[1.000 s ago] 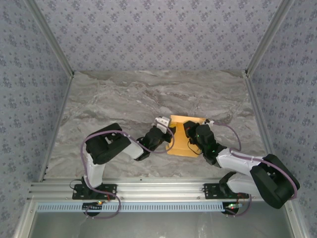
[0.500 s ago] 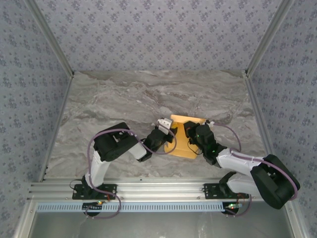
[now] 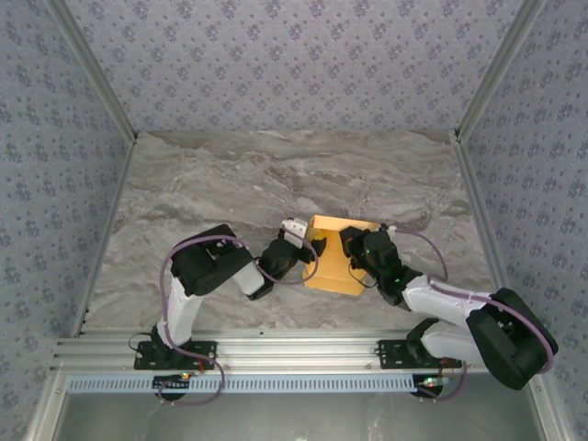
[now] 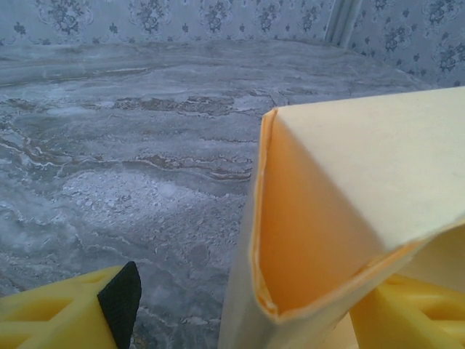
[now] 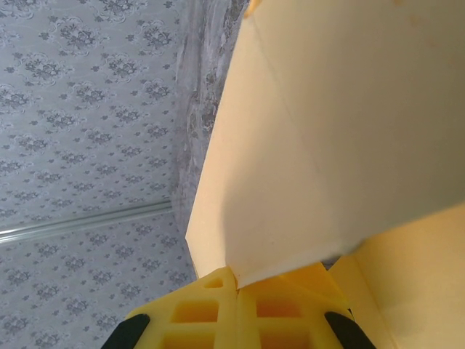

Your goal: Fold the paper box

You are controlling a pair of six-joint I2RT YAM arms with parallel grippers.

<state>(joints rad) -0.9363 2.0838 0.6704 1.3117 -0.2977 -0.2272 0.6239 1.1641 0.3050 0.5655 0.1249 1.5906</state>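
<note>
The paper box is yellow-orange card, partly folded, lying at the middle of the marble table between both arms. My left gripper stands at its left edge. In the left wrist view a folded wall of the paper box rises between my left gripper's widely spread fingers, and the black pad is well clear of the card. My right gripper is over the box's right part. In the right wrist view the right gripper is shut, pinching the edge of a pale card panel.
Patterned walls close in the marble table on three sides. An aluminium rail with both arm bases runs along the near edge. Bare marble stretches behind and to the left of the box.
My left gripper has opened and let go of the box's left wall, and it has drawn back a little to the left. The right gripper has kept its grip and place.
</note>
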